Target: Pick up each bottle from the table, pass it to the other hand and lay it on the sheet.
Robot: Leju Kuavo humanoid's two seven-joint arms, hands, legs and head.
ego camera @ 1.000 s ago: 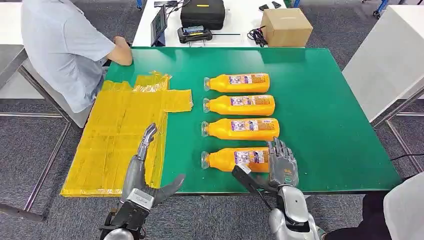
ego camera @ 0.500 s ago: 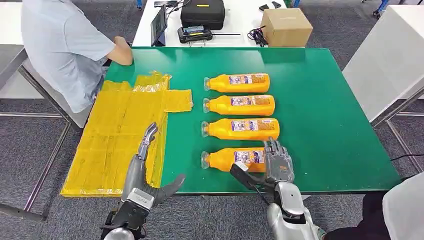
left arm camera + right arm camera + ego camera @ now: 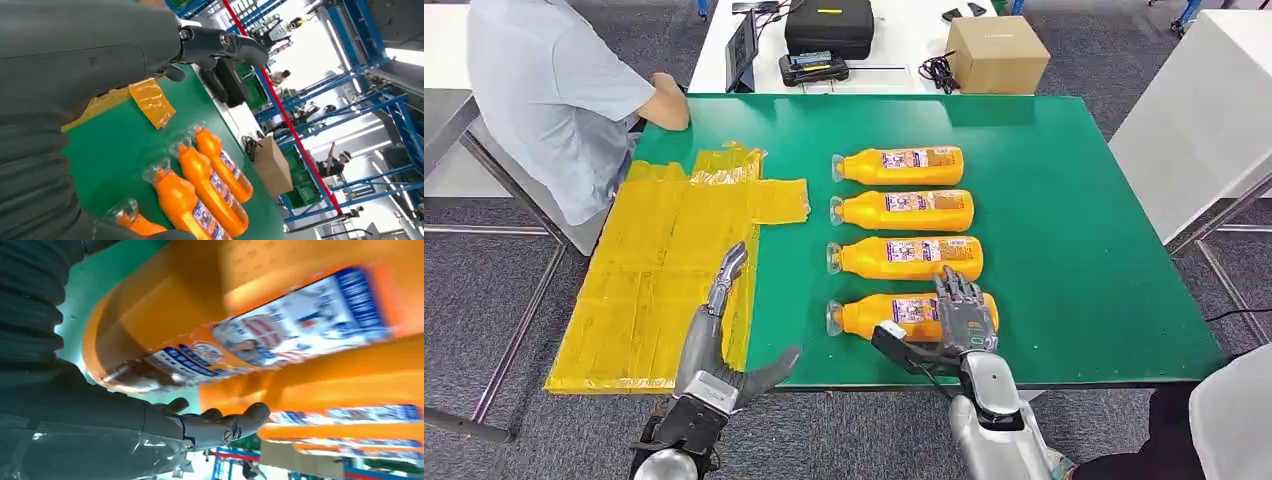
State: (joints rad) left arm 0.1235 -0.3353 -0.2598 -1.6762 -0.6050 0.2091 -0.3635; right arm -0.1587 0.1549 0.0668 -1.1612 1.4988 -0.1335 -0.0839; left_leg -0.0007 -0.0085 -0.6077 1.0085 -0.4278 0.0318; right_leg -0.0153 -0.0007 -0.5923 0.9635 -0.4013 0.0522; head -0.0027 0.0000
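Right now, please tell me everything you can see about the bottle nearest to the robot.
The nearest bottle is orange, looks like plastic, with a clear cap and a blue, white and orange label. It lies on its side on the green table, cap toward the yellow sheet, last in a row of four. The right hand is over its base end, fingers across the body; a closed grip cannot be confirmed.

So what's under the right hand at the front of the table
The nearest bottle lies under the right hand, whose fingers reach over its base end. The bottle's base and the green table beneath the hand are covered.
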